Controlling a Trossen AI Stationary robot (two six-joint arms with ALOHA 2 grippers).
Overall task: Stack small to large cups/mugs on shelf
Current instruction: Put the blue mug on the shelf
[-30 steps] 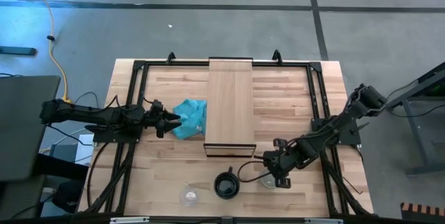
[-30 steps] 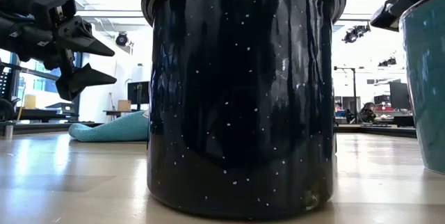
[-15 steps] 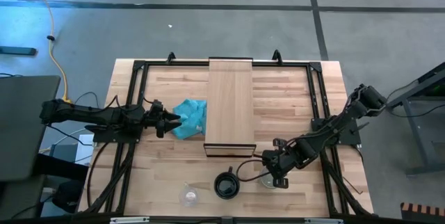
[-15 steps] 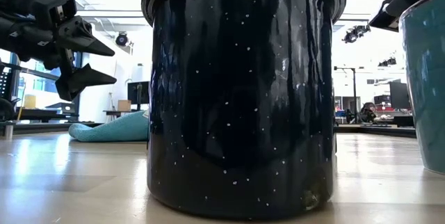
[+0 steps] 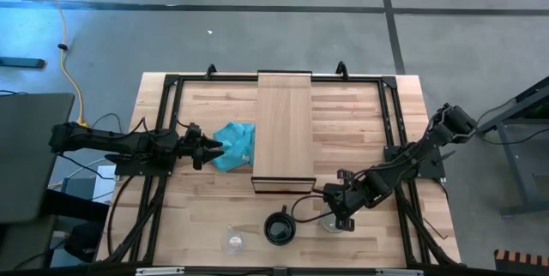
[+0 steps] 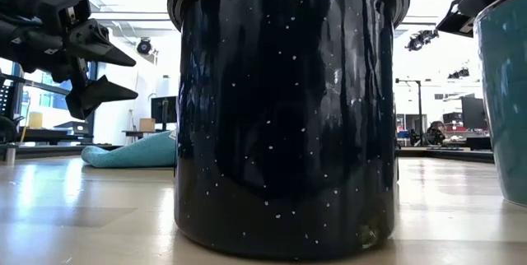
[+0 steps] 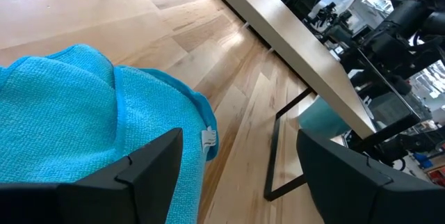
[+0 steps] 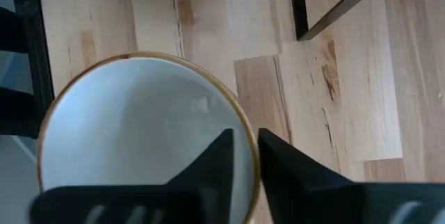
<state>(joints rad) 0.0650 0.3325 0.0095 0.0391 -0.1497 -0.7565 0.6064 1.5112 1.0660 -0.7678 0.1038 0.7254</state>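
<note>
Right gripper (image 8: 240, 165) pinched the teal mug's (image 8: 139, 126) rim, near the table's front right. Lifting it onto the shelf (image 5: 284, 126) seemed the next step. Left gripper (image 5: 206, 149) waited open.

Grey concrete floor (image 5: 257, 36) with dark seams; yellow cable (image 5: 67, 49). Bright windows (image 6: 20, 100); ceiling lights (image 6: 424, 36); possibly desks (image 6: 49, 136) behind.

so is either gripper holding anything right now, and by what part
The right gripper pinches the teal mug by its rim, one finger inside, one outside. The left gripper is open, empty, by the teal cloth.
</note>
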